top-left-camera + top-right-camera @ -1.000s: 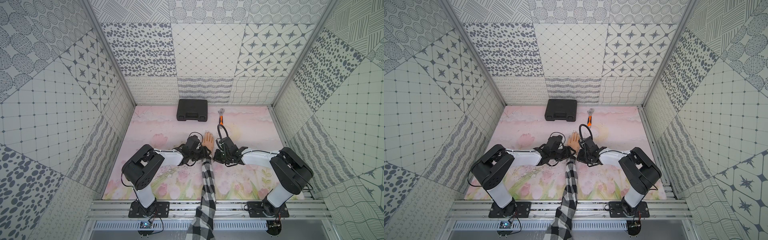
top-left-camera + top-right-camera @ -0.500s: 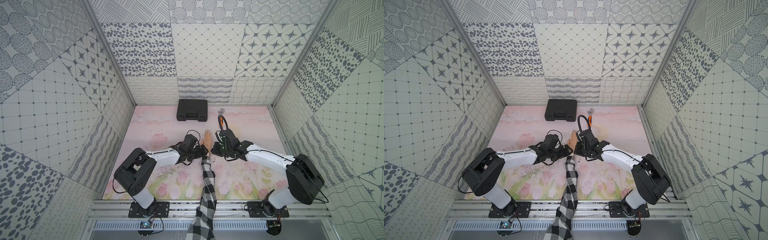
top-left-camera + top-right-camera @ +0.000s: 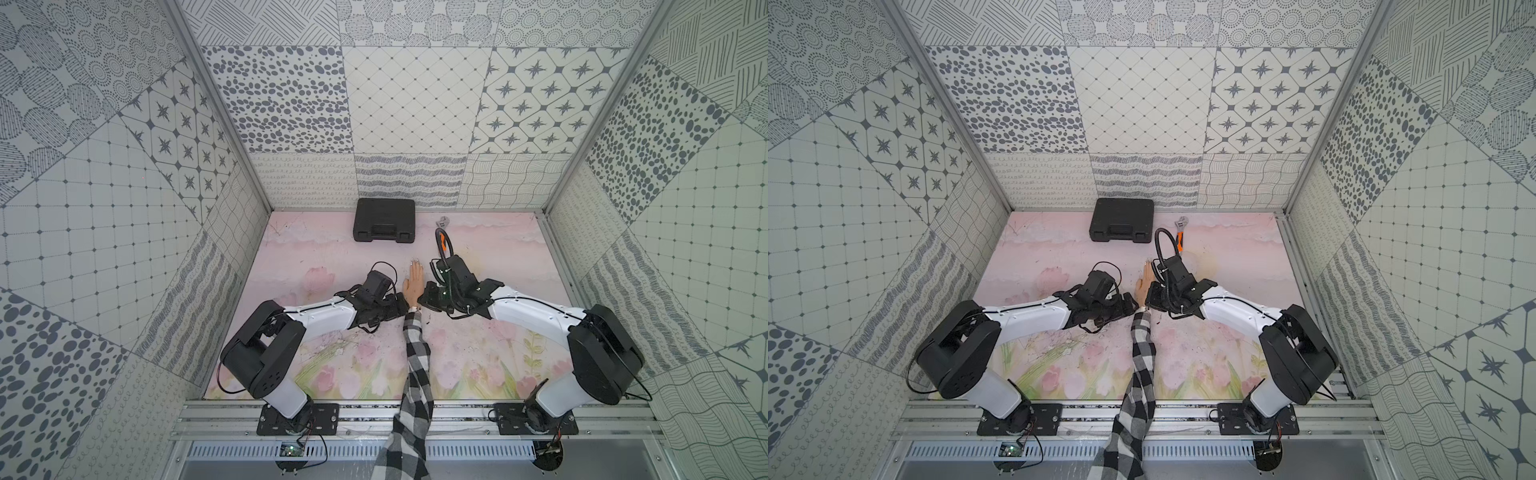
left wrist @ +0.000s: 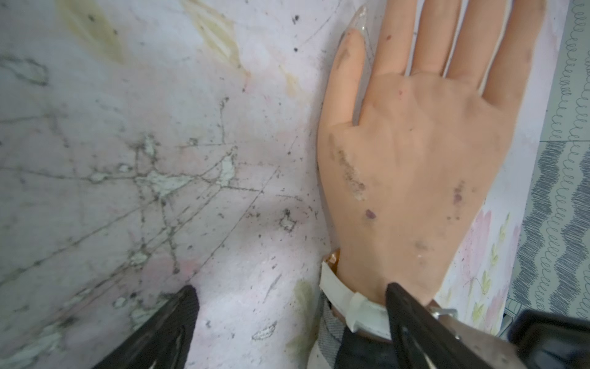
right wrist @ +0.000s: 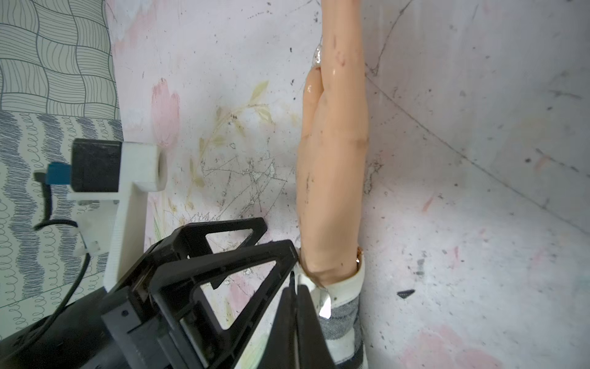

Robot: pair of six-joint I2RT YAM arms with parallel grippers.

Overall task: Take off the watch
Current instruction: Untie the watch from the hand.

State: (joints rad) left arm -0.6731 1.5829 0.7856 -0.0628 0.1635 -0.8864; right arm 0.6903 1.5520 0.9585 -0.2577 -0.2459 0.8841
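Watch [image 4: 348,298] count one: left tool [image 4: 290,287] open, right tool [image 5: 295,281] pinching its strap [image 5: 357,278].

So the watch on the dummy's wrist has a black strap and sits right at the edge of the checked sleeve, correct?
Not quite: the strap is white, not black. The left wrist view shows the watch wrapped around the dummy's wrist, right at the edge of the checked sleeve.
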